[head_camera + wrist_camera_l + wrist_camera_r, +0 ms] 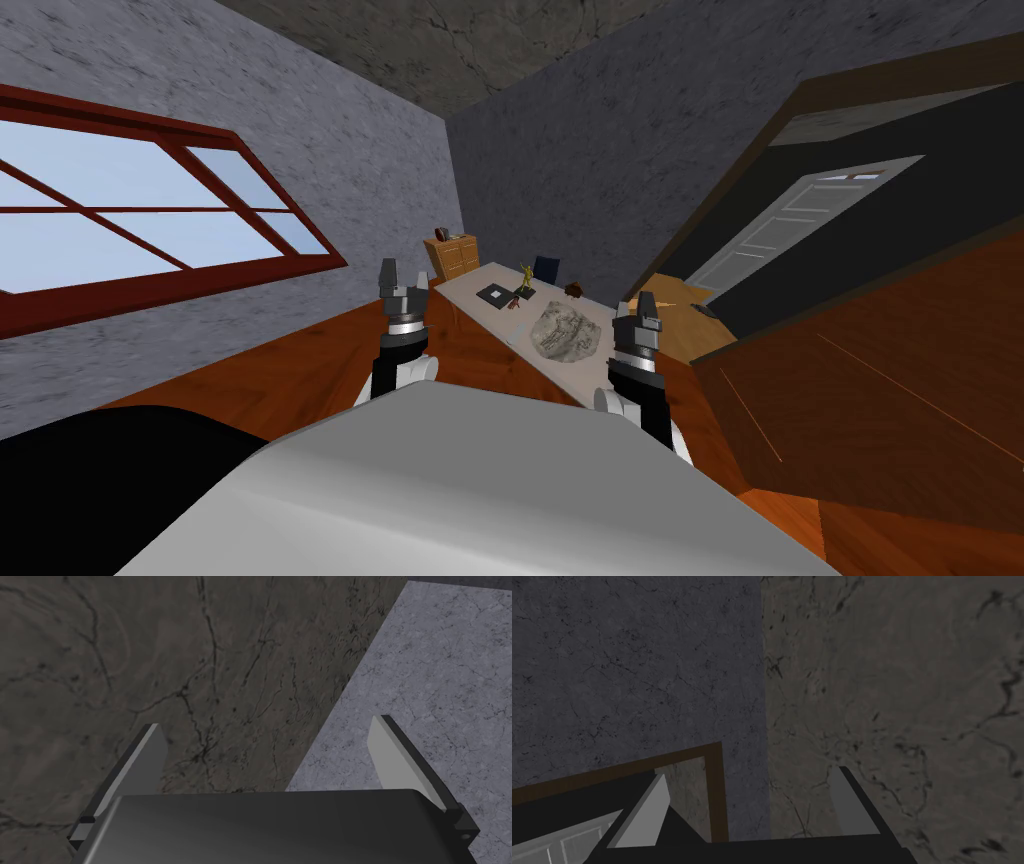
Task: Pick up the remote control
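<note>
A small dark bar, seemingly the remote [708, 311], lies on the far right wooden tabletop [680, 335], well apart from both pincers. One long pale tabletop [478, 277] carries several things, among them one dark square [493, 294], one yellow figurine [524, 276], one brown lump [574, 290] and one grey slab [562, 331]. The left pincer [402, 283] [267, 723] and right pincer [640, 306] [749, 772] are raised, fingers apart, holding nothing.

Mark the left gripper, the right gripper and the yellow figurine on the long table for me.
left gripper [404, 272], head view, midway between its open fingertips.
right gripper [634, 303], head view, midway between its open fingertips.
yellow figurine [525, 278], head view, middle of its body.
</note>
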Available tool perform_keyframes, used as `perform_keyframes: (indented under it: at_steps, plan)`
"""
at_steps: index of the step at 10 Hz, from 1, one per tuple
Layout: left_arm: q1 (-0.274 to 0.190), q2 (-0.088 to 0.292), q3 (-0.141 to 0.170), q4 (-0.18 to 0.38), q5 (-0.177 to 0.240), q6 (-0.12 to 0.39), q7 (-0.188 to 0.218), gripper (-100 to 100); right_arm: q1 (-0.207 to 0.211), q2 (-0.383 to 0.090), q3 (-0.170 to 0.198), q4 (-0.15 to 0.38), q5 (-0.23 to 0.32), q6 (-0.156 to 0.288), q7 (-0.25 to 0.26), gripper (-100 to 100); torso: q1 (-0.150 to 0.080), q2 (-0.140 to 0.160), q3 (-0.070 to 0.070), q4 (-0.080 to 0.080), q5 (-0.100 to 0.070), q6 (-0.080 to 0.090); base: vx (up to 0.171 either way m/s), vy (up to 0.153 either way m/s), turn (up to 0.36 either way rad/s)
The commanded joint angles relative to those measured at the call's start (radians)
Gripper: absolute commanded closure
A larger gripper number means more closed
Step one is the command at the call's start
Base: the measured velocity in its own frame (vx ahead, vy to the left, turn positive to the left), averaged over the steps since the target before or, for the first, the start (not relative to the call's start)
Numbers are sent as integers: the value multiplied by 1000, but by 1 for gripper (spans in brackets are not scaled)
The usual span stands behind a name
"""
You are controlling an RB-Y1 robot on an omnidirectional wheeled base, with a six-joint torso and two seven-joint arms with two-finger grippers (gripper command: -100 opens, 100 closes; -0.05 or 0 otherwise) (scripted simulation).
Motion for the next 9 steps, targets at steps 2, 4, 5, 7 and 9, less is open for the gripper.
perform_keyframes:
  at_steps: [2, 4, 5, 7, 9]
  plan:
    - [0, 0, 0, 0, 0, 0, 0, 0, -10, -65, 23, 3, 24, -5, 16, -100, 2, 2, 1, 0, 0, 0, -54, 50, -17]
    - [0, 0, 0, 0, 0, 0, 0, 0, -23, -110, 57, 7, 58, -13, 37, -100, 5, 5, 3, 1, 1, 0, -79, 90, -9]
    - [0, 0, 0, 0, 0, 0, 0, 0, -30, -127, 79, 11, 81, -17, 50, -100, 6, 5, 3, 1, 1, 0, -103, 102, 5]
    - [0, 0, 0, 0, 0, 0, 0, 0, -46, -152, 129, 24, 136, -25, 80, -100, 8, 7, 4, 2, 2, 0, -95, 124, 32]
    - [0, 0, 0, 0, 0, 0, 0, 0, -60, -173, 183, 47, 204, -32, 114, -100, 10, 8, 5, 2, 2, 0, -125, 152, 78]
